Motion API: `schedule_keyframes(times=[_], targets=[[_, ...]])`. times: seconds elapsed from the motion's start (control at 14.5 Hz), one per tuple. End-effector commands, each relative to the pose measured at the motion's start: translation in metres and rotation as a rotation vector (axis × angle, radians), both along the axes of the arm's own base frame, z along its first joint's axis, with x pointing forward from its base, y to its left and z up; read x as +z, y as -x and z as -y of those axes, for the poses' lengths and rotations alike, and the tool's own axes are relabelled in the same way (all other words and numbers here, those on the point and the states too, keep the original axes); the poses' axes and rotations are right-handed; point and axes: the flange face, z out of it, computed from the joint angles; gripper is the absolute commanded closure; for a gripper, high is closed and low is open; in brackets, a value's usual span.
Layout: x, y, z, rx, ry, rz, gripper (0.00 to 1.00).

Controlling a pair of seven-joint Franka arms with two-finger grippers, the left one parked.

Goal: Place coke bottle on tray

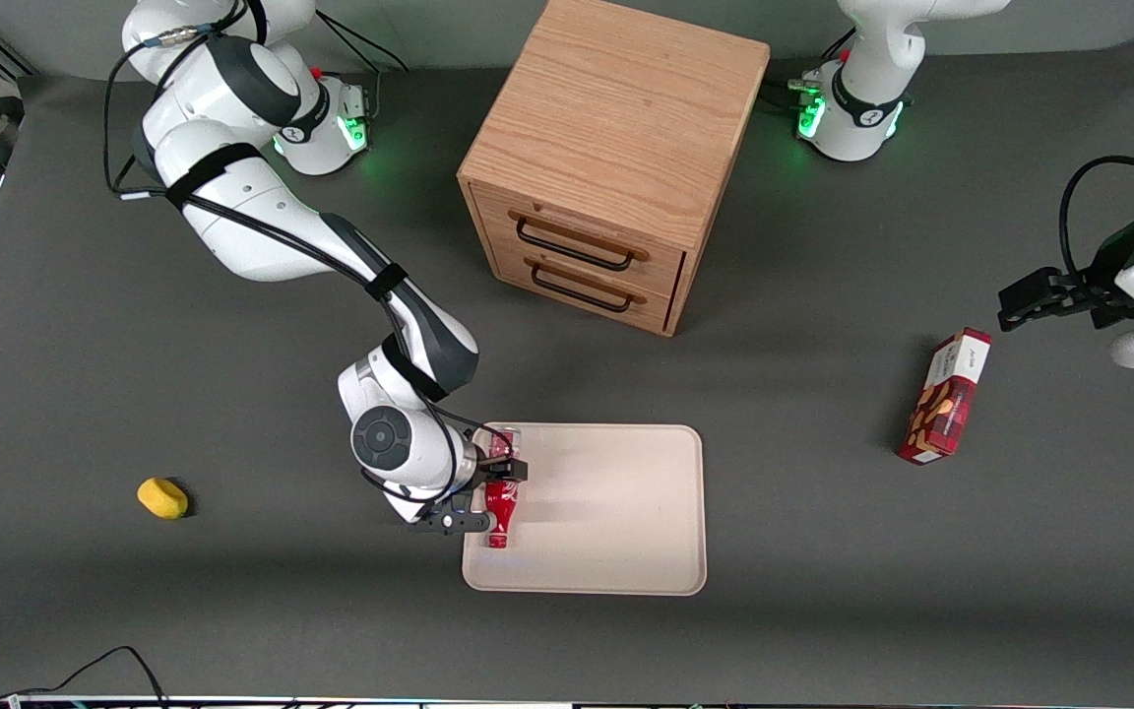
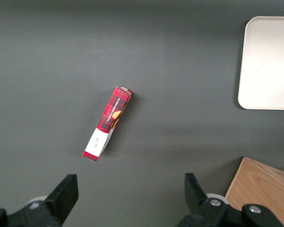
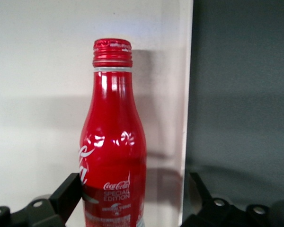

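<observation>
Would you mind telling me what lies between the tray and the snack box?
Nothing: the front view shows only bare dark table between the tray and the snack box.

Glossy red coke bottle – metallic sheen; smooth matt beige tray; grained wooden cabinet

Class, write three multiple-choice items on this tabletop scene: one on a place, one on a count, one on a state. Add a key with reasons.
1. Where is the coke bottle?
A. on the cabinet
B. over the tray, near its edge
C. beside the yellow object

2. How many drawer handles does the wooden cabinet show?
A. one
B. two
C. four

3. How is the snack box?
A. lying on the table
B. on the tray
C. in the end effector

Key: B, the end effector is at the bottle over the tray; B, two dark handles; A, it lies alone.
</observation>
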Motion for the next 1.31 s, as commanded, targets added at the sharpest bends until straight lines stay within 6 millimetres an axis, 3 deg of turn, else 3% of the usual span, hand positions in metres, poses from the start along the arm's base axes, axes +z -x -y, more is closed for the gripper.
schedule_keyframes(times=[0.0,0.41,0.55,0.76,1.03,1.24], targets=[[0.011,-0.003,-0.005,-0.014,0.009,0.030,0.00],[0.041,-0.006,-0.007,-0.011,-0.003,0.059,0.00],[0.070,-0.004,-0.008,-0.005,-0.003,0.072,0.00],[0.166,0.007,0.019,-0.004,0.073,0.081,0.00],[0.308,0.038,0.080,-0.059,0.181,0.041,0.00],[0.379,0.064,0.126,-0.136,0.197,-0.003,0.00]])
